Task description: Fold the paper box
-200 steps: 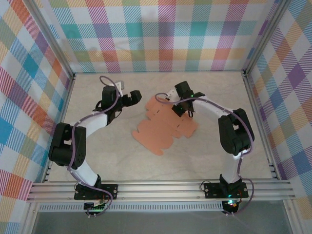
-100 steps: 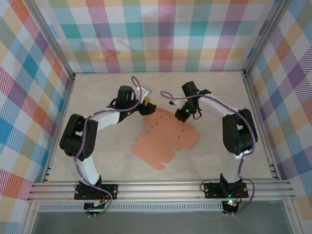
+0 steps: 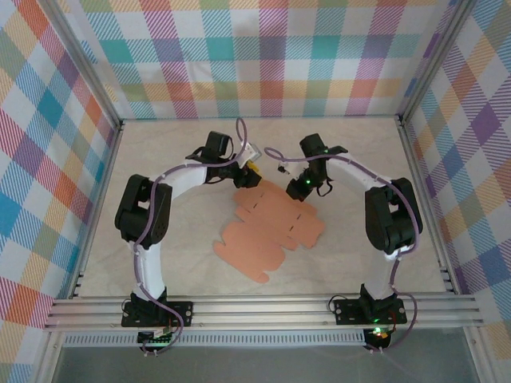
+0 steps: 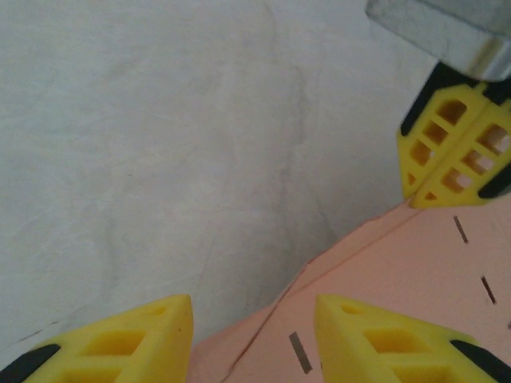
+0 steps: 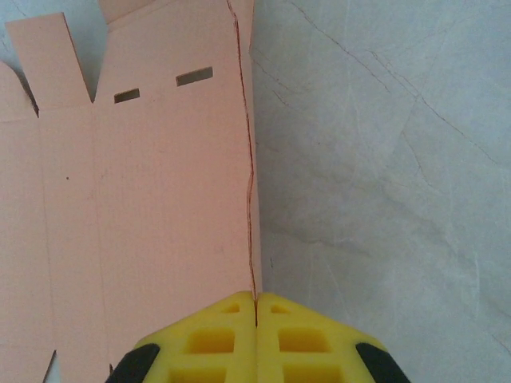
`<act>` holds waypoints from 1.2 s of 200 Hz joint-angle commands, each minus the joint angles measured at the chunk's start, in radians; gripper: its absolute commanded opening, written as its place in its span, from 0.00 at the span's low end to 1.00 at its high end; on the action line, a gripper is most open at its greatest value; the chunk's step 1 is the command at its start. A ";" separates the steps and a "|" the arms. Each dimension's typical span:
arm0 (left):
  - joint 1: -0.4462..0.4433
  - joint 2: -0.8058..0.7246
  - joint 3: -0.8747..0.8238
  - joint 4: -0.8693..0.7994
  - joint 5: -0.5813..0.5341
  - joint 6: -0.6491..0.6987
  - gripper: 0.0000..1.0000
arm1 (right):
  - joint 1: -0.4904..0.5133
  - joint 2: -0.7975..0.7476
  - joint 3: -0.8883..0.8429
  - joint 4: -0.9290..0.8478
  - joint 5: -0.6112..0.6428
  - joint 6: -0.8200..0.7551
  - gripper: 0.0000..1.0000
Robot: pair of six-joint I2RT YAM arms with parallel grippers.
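Note:
The paper box (image 3: 271, 227) is a flat salmon-orange cutout with tabs and slots, lying in the middle of the table. My left gripper (image 3: 249, 174) is low over its far left corner. In the left wrist view its jaws (image 4: 254, 335) stand apart, with a creased corner of the card (image 4: 375, 263) lying between and below them. My right gripper (image 3: 299, 190) is shut, its tips over the card's far edge. The right wrist view has the yellow fingers (image 5: 255, 297) pressed together right where the card's edge line (image 5: 250, 183) runs in. Those shut tips (image 4: 427, 195) also show by the card in the left wrist view.
The pale marbled table (image 3: 160, 263) is walled by checked panels (image 3: 263, 64) at the back and both sides. An aluminium rail (image 3: 263, 311) carries both arm bases along the near edge. Bare table lies left, right and in front of the cutout.
My left arm swung right to the card's far left corner and its jaws narrowed. The right gripper moved across to the card's far edge, then held still, shut throughout.

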 commanded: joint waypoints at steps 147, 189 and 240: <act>-0.099 0.026 -0.042 0.078 -0.159 -0.137 0.21 | -0.006 -0.014 0.013 0.081 0.116 0.124 0.00; -0.123 -0.012 -0.150 0.252 -0.291 -0.206 0.13 | -0.004 -0.022 0.001 0.101 0.131 0.153 0.00; -0.151 -0.011 -0.169 0.350 -0.369 -0.344 0.10 | 0.006 -0.027 -0.017 0.143 0.175 0.225 0.00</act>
